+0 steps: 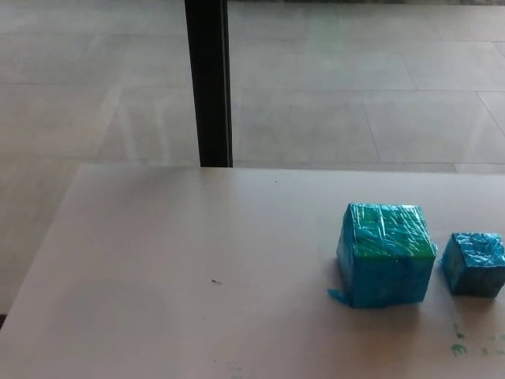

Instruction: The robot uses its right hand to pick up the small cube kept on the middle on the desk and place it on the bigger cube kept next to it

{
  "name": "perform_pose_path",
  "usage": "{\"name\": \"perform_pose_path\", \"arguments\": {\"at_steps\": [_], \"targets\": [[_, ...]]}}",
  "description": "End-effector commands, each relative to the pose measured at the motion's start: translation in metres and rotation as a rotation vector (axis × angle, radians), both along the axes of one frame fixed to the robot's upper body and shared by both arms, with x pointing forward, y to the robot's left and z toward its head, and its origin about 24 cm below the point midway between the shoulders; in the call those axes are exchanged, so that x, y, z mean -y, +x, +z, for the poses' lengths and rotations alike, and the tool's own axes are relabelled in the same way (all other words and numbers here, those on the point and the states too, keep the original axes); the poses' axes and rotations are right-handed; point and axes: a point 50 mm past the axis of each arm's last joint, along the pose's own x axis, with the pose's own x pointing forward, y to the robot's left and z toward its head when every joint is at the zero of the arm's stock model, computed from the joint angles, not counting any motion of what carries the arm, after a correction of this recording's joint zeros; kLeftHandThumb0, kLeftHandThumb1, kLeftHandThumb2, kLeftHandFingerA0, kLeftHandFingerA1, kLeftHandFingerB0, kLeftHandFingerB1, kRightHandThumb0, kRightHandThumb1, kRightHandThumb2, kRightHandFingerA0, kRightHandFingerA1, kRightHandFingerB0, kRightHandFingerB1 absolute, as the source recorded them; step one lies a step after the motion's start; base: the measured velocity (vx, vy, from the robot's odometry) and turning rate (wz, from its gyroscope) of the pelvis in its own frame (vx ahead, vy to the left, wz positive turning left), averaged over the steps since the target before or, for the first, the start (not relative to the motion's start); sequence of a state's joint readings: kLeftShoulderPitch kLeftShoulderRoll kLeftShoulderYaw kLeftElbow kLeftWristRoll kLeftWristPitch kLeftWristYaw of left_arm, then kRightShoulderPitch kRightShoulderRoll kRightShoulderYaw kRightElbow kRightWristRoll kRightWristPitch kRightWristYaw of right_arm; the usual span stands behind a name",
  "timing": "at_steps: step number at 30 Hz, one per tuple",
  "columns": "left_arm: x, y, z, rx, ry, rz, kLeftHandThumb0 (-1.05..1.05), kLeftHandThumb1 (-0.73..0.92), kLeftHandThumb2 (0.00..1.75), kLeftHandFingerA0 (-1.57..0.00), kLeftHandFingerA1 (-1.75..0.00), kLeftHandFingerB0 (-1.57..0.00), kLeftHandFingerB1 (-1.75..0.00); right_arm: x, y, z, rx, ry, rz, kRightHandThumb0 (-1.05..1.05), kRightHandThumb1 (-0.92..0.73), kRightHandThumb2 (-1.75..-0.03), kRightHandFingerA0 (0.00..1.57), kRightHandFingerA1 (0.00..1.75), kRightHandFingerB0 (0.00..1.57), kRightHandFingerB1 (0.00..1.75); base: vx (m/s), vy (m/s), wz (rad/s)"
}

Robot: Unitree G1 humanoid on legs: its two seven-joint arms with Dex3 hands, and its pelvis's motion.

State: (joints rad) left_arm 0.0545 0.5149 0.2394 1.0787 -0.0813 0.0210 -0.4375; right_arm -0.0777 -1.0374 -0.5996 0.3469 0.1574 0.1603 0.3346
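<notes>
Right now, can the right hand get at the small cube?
Probably yes: the small cube sits uncovered on the desk, right of the bigger cube, a gap between them. The hand itself isn't in view.

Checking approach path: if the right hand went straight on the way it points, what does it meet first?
Can't say: neither hand is in view. Coming in from the right edge, it would likely meet the small cube before the bigger cube.

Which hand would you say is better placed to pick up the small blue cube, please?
Probably the right: the small blue plastic-wrapped cube sits at the white desk's right edge, beyond the bigger blue-green cube. Neither hand is in view.
</notes>
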Motion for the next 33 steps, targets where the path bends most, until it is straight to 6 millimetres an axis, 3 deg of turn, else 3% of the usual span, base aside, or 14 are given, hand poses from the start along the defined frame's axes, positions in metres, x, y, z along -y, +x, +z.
{"name": "perform_pose_path", "arguments": {"at_steps": [1,2,5,6,13,14,15,16,19,22,23,29,30,33], "targets": [[-0.008,-0.001,0.006,-0.003,0.037,-0.012,-0.95,0.80,0.65,-0.29,-0.72,-0.12,-0.43,-0.013,0.019,0.018,-0.013,0.006,0.056,-0.93,-0.78,-0.64,0.00,0.57,0.00,0.31,0.00,0.000,0.00],[-0.008,-0.002,0.006,-0.002,0.037,-0.011,-0.99,0.65,1.05,-0.28,-0.70,-0.06,-0.47,-0.027,0.031,0.024,-0.034,-0.068,0.103,-0.88,-0.62,-1.06,0.01,0.49,0.01,0.21,0.00,0.000,0.00],[-0.008,-0.003,0.006,0.003,0.031,-0.007,-0.95,0.78,0.64,-0.29,-0.75,-0.14,-0.46,-0.040,0.043,0.027,-0.045,-0.081,0.122,-0.83,-0.60,-1.04,0.00,0.45,0.03,0.22,0.00,0.000,0.00],[-0.008,-0.003,0.007,-0.003,0.034,-0.020,-1.04,0.68,1.05,-0.29,-0.71,-0.11,-0.51,-0.048,0.049,0.027,-0.077,-0.121,0.150,-0.84,-0.63,-1.06,0.01,0.41,0.03,0.16,0.00,0.000,0.00],[-0.009,-0.002,0.007,-0.016,0.038,-0.033,-0.96,0.79,0.64,-0.28,-0.70,-0.15,-0.44,-0.075,0.075,0.019,-0.135,-0.103,0.281,-0.75,-0.75,-0.66,0.00,0.12,0.00,0.12,0.00,0.000,0.00],[-0.009,-0.002,0.007,-0.018,0.042,-0.037,-1.03,0.69,1.05,-0.29,-0.69,-0.12,-0.50,-0.078,0.080,0.017,-0.151,-0.096,0.294,-0.92,-0.63,-0.97,0.00,0.18,0.00,0.03,0.00,0.000,0.00],[-0.009,-0.002,0.007,-0.022,0.054,-0.048,-0.95,0.81,0.64,-0.28,-0.70,-0.18,-0.44,-0.084,0.086,0.012,-0.172,-0.111,0.312,-0.85,-0.61,-0.95,0.00,0.23,0.00,0.08,0.00,0.000,0.00],[-0.009,-0.001,0.008,-0.019,0.060,-0.058,-0.93,0.62,1.04,-0.31,-0.70,-0.13,-0.51,-0.087,0.091,0.008,-0.186,-0.121,0.322,-0.85,-0.61,-0.95,0.00,0.24,0.00,0.08,0.00,0.000,0.00],[-0.009,-0.001,0.008,-0.025,0.059,-0.059,-0.95,0.81,0.65,-0.26,-0.70,-0.18,-0.45,-0.097,0.100,-0.002,-0.228,-0.139,0.370,-0.88,-0.62,-0.94,0.00,0.17,0.00,0.03,0.00,0.000,0.00],[-0.009,-0.001,0.008,-0.026,0.058,-0.061,-0.95,0.82,0.65,-0.26,-0.72,-0.17,-0.46,-0.099,0.103,-0.005,-0.237,-0.129,0.386,-0.72,-0.75,-0.62,0.00,0.17,0.00,0.15,0.00,0.000,0.00],[-0.009,-0.001,0.008,-0.027,0.064,-0.065,-0.95,0.81,0.65,-0.29,-0.72,-0.18,-0.45,-0.105,0.107,-0.012,-0.261,-0.137,0.410,-0.81,-0.59,-0.93,0.00,0.16,0.00,0.10,0.00,0.000,0.00],[-0.010,-0.001,0.007,-0.031,0.070,-0.061,-0.95,0.81,0.64,-0.27,-0.70,-0.19,-0.45,-0.113,0.121,-0.050,-0.336,-0.172,0.489,-0.80,-0.53,-0.89,0.01,0.20,0.10,0.22,0.00,0.000,0.00],[-0.010,-0.001,0.007,-0.031,0.067,-0.053,-0.92,0.62,1.04,-0.28,-0.68,-0.16,-0.52,-0.119,0.123,-0.057,-0.360,-0.204,0.508,-0.71,-0.66,-0.61,0.04,0.28,0.07,0.23,0.00,0.000,0.00],[-0.010,-0.002,0.007,-0.024,0.058,-0.051,-0.93,0.81,0.64,-0.27,-0.72,-0.19,-0.45,-0.130,0.126,-0.068,-0.416,-0.265,0.549,-0.76,-0.58,-0.64,0.05,0.25,0.08,0.22,0.00,0.000,0.00]]}}
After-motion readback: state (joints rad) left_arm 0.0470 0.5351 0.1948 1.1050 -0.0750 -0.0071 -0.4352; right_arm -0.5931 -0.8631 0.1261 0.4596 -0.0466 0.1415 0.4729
